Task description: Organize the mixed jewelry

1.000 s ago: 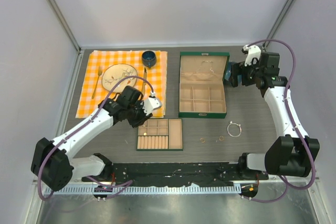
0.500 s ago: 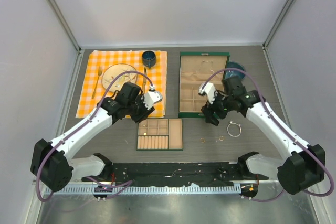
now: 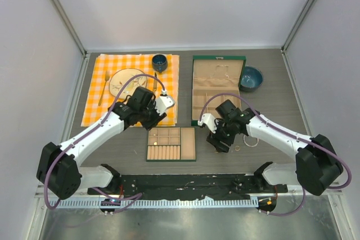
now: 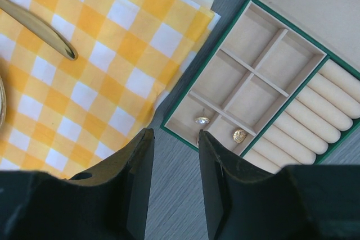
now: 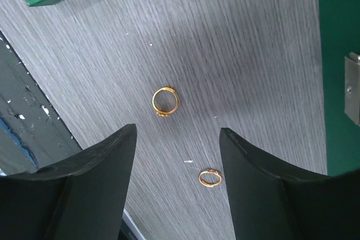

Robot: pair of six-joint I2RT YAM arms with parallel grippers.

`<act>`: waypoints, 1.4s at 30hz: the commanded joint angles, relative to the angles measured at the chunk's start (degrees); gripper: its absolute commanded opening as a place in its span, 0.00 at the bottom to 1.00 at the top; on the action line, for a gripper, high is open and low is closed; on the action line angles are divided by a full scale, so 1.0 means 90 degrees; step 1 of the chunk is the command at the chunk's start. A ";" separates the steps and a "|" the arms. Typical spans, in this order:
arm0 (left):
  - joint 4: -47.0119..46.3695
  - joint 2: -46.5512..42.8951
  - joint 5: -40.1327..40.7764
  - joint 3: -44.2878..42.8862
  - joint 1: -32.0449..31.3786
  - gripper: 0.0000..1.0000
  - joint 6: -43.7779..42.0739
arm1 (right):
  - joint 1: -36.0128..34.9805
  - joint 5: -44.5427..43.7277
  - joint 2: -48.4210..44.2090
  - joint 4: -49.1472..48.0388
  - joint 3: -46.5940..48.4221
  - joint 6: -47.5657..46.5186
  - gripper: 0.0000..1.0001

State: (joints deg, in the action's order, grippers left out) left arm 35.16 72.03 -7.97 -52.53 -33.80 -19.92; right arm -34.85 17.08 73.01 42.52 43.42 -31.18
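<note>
On streaky grey tabletop, two gold rings

— Where are the right fingers?
— Low over the desk, just in front of the open green box. A gold ring and the silver bracelet loop lie beside them
— The left fingers?
— By the tan tray's far-left corner, at the checked cloth's edge

Bracelet loop partly behind right arm
</note>
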 commanded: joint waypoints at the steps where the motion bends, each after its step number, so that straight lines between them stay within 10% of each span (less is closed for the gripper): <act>1: -0.0361 0.0014 0.0192 -0.0101 -0.0033 0.41 0.0026 | -0.0151 -0.0208 0.0090 -0.0467 -0.0029 0.0124 0.66; 42: -0.0469 -0.0132 0.0368 0.0163 -0.0033 0.41 -0.0062 | -0.0747 -0.1009 0.0842 -0.0740 -0.0176 0.0388 0.45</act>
State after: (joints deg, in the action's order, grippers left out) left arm 32.86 72.14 -5.08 -51.18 -33.80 -19.94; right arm -41.10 9.67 80.38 36.86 42.33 -27.64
